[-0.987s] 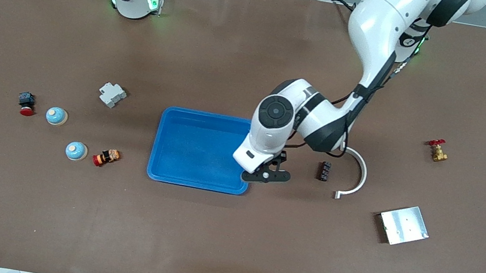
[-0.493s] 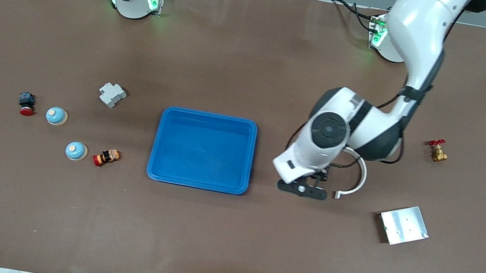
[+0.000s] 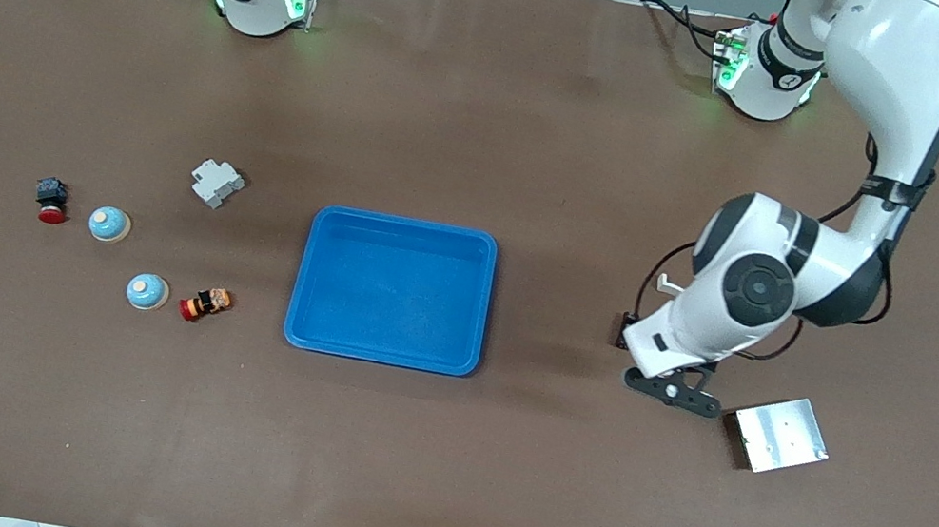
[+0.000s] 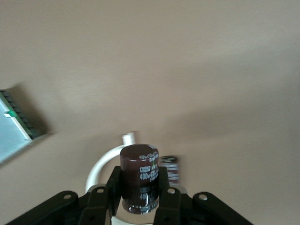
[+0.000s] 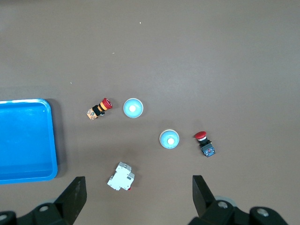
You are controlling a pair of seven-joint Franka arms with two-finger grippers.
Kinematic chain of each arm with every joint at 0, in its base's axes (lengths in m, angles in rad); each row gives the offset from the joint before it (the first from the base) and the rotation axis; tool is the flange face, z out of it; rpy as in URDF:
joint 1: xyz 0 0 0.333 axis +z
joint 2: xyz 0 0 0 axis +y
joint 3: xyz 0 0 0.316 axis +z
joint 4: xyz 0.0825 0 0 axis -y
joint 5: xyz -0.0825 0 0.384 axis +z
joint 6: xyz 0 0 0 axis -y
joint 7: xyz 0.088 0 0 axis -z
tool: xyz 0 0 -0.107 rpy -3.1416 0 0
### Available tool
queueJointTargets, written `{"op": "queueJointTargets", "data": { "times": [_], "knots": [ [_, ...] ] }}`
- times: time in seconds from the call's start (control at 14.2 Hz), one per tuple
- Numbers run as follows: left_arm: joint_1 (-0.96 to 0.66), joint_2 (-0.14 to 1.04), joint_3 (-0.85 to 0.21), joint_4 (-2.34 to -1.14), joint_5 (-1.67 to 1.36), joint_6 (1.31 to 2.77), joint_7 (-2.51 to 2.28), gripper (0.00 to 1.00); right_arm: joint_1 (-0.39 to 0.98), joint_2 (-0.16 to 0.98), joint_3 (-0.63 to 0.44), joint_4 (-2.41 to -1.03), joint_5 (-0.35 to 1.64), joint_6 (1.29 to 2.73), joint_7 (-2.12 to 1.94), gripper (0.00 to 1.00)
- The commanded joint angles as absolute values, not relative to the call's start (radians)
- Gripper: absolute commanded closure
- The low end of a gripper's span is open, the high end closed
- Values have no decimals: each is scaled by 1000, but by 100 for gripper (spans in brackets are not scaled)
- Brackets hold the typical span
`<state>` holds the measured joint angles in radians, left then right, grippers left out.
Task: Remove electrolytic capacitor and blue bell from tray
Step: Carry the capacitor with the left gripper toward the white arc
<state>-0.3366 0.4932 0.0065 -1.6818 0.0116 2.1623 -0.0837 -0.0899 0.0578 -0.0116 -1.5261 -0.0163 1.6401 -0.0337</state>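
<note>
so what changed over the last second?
The left tool swung from over the blue plastic tray's edge toward the left arm's end, now beside the silver metal plate, shut on a dark brown cylindrical capacitor. Right arm waits; table items unmoved.

Front camera: high, facing my bases. My wrist cameras look down; right's shares the blue tray.

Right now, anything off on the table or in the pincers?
One oddity: the left pincer grips a capacitor but hangs away from the empty blue tray, near the metal plate. Right pincer waits open, high over the bells.
</note>
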Motion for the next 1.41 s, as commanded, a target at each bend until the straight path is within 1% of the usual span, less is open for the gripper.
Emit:
{"op": "queueJointTargets", "data": {
  "times": [0.0,0.14,0.21,0.28,0.56,0.85,1.13,1.34],
  "knots": [
    [-252,426,-8,-1772,23,2192,36,100,-97,51,-11,-1525,-6,1635,-37,0],
    [-209,428,-8,-1782,23,2195,105,100,-98,51,-11,-1525,-6,1635,-37,0],
    [-184,429,-8,-1796,23,2221,142,100,-97,51,-11,-1525,-6,1635,-37,0],
    [-176,430,-8,-1815,23,2249,167,100,-97,51,-11,-1525,-6,1635,-37,0],
    [-152,440,-6,-1835,23,2284,204,100,-95,51,-11,-1525,-6,1635,-37,0],
    [-147,433,-6,-1940,15,2422,183,100,-97,51,-11,-1525,-6,1634,-37,0],
    [-106,442,-6,-1956,5,2447,129,100,-100,51,-12,-1525,8,1638,-37,0],
    [-107,456,-6,-1976,3,2485,74,100,-98,51,-12,-1525,14,1637,-37,0]
  ]
}}
